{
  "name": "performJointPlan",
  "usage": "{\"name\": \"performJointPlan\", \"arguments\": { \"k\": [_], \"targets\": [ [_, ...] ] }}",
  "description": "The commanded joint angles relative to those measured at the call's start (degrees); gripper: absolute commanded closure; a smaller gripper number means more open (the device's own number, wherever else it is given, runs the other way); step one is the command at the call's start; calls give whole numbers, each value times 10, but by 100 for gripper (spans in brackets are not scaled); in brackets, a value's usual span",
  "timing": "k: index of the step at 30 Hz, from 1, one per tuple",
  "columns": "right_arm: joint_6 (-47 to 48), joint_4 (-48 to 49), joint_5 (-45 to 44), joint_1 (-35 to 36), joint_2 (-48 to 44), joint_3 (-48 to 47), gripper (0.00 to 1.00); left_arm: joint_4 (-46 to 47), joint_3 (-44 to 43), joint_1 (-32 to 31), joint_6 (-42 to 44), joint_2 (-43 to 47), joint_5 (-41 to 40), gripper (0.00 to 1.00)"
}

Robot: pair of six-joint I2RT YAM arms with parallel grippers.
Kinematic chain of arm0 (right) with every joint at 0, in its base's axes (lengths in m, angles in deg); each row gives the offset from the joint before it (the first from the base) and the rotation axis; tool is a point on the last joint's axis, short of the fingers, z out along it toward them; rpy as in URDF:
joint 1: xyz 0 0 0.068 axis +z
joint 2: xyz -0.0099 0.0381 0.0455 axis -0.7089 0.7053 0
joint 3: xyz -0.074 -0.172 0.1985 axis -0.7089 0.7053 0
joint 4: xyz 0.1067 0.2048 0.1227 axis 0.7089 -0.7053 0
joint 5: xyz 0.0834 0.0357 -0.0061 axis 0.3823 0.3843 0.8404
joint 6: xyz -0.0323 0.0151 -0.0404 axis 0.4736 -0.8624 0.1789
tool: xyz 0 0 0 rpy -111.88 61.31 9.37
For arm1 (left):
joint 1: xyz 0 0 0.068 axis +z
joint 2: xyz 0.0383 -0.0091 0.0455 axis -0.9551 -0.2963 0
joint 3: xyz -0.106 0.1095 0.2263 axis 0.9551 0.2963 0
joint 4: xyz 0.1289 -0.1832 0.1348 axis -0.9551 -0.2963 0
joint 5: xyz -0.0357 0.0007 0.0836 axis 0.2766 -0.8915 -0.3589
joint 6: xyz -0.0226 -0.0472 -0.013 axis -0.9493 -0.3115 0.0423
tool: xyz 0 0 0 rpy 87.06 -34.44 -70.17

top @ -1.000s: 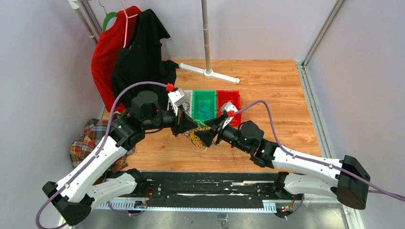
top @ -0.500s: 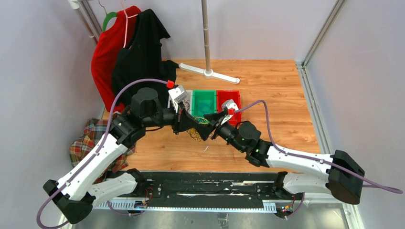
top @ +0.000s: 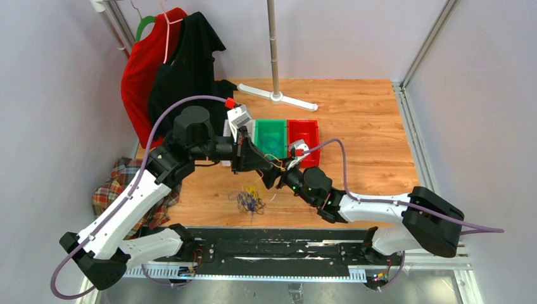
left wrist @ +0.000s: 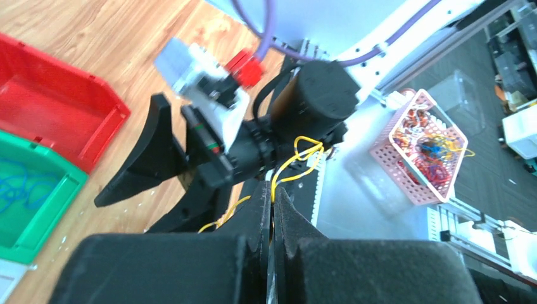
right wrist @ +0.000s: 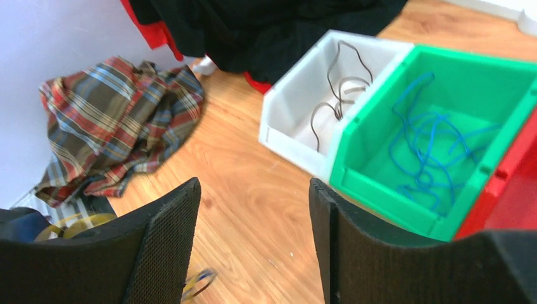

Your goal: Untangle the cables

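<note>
Pinching yellow cable (left wrist: 274, 187), left hand (left wrist: 272, 209) pressed together; right hand (right wrist: 253, 190) spread; blue cables (right wrist: 418, 145) in green bin (right wrist: 392, 202); tangle (top: 249, 200) hanging unsorted above bench (top: 367, 126).

We reach our left arm (top: 136, 193) and right arm (top: 373, 208) forward and bend both inward, so the wrists nearly meet. Our left claw (left wrist: 271, 197) is pinched tight on a yellow cable (left wrist: 297, 166). Our right claw (right wrist: 253, 190) sits just beside it, fingers spread wide.
</note>
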Motion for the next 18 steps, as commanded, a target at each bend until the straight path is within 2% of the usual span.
{"name": "performJointPlan", "arguments": {
  "k": [1,10,18],
  "targets": [
    [-21,36,-30,-11,1,45,38,32,-44,-1,-36,1,54,99],
    [-43,39,-44,-14,-31,129,41,12,-114,-1,-5,-21,50,99],
    [49,-133,-81,-14,-245,93,36,-2,-105,-1,29,-20,39,99]
  ]
}}
